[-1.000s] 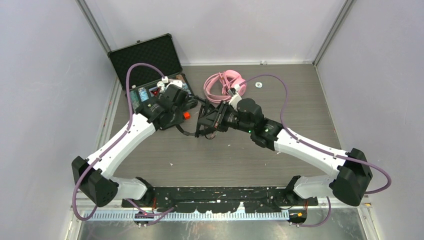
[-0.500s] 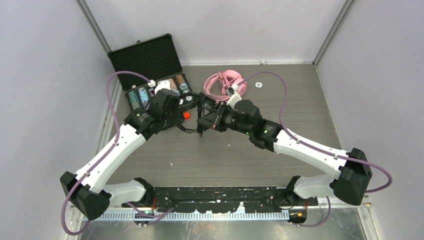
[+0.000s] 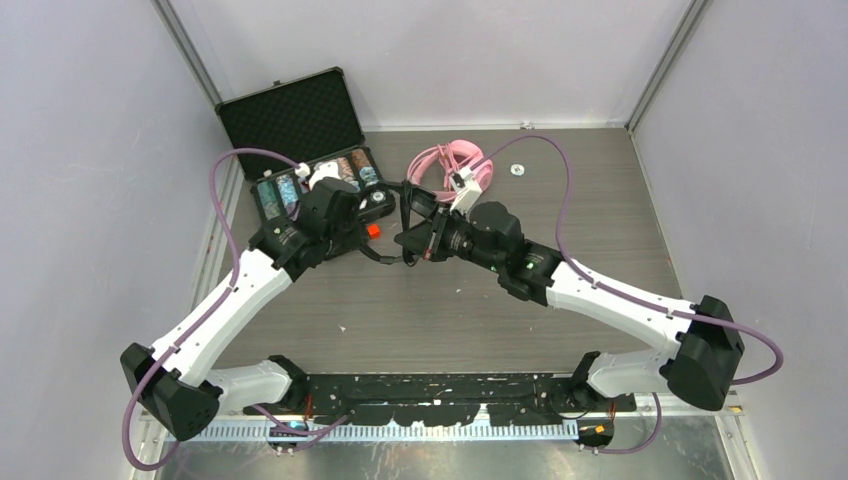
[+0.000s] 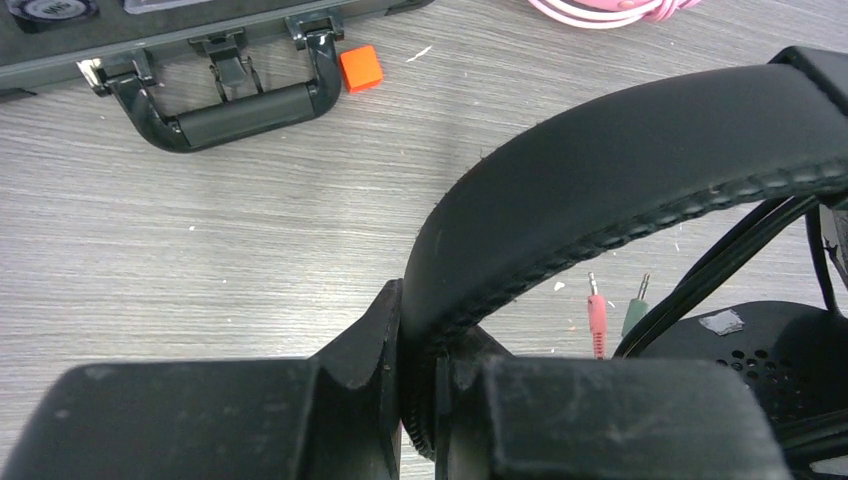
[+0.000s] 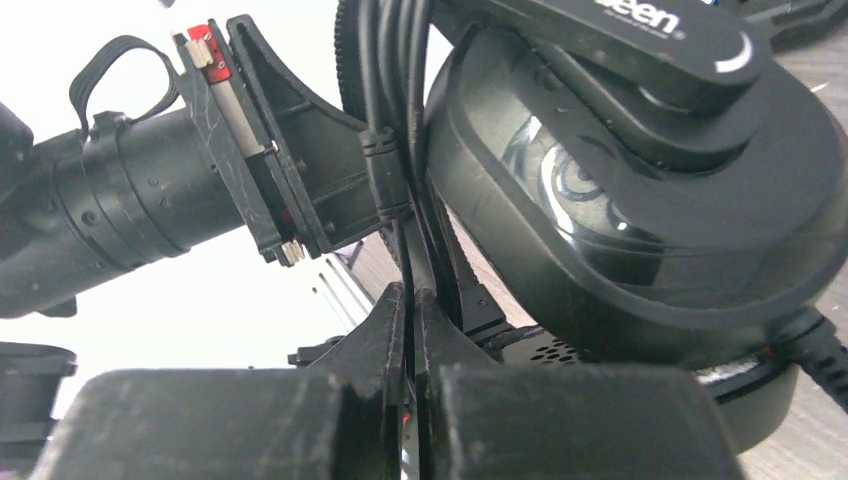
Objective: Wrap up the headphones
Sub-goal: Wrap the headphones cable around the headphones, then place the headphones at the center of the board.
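Two claws stay closed mid-frame: left claw (image 4: 420, 370) on the headband (image 4: 620, 190) of the black headset (image 3: 415, 238), right claw (image 5: 412, 300) pinching its cable (image 5: 385, 150), now lying across the earcup (image 5: 640, 200), so another turn seems underway.

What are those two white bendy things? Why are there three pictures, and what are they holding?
Those are two robot arms, left and right, each ending in a pinching gripper. One picture looks down from above. The other two come from little cameras on the wrists. The left gripper pinches the band of the black headphones. The right gripper pinches their thin black cable. On the table lie pink headphones, an open black case and a small orange cube.
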